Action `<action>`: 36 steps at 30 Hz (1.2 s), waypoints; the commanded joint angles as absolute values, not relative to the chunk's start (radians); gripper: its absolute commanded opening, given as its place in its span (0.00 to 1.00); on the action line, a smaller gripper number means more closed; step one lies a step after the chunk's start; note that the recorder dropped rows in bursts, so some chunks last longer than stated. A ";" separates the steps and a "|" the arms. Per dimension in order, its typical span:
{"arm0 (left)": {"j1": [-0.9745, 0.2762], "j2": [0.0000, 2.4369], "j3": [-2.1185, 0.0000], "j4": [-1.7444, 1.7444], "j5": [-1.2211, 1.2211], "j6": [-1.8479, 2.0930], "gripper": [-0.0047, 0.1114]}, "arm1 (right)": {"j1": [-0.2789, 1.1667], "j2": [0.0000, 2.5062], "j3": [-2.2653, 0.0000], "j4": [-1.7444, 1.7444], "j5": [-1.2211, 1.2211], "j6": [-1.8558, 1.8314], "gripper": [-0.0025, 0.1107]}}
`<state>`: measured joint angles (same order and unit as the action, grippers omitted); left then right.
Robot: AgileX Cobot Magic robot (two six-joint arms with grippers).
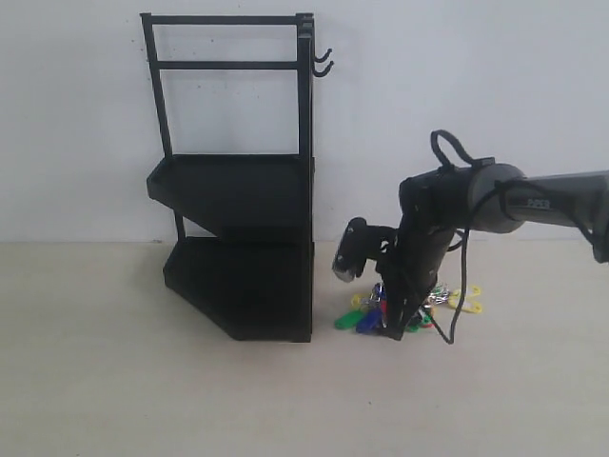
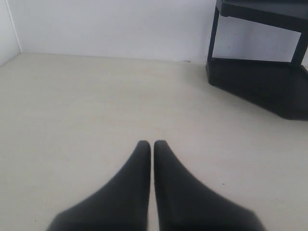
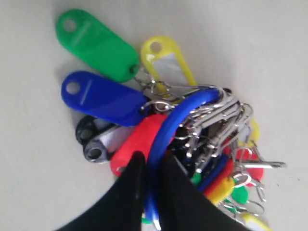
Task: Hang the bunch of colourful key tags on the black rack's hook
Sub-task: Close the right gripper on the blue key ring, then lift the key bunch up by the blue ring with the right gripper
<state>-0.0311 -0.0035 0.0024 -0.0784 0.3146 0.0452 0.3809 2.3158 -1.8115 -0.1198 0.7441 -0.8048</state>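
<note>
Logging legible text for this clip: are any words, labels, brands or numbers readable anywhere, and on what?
On the right arm: one small light marking on the grey link, too blurred to read.
On the colourful key tag bunch: the white inserts show no writing.
On the black rack: none visible.

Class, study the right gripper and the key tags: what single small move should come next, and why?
Probably a short, straight lift. The right gripper straddles the blue sleeve of the colourful key tag bunch, apparently pinching it, while the tags lie on the table. The hooks on the black rack are high above, so the bunch must rise first.
</note>
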 commanded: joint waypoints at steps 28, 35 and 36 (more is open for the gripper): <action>-0.028 0.000 0.000 -0.085 0.307 0.045 0.08 | 0.025 1.570 -1.390 0.545 0.657 -0.588 0.02; -0.028 0.000 0.000 -0.085 0.307 0.045 0.08 | 0.010 1.366 -1.058 0.736 0.286 -0.739 0.02; -0.028 0.000 0.000 -0.085 0.307 0.045 0.08 | 0.010 1.366 -1.029 0.750 0.249 -0.766 0.02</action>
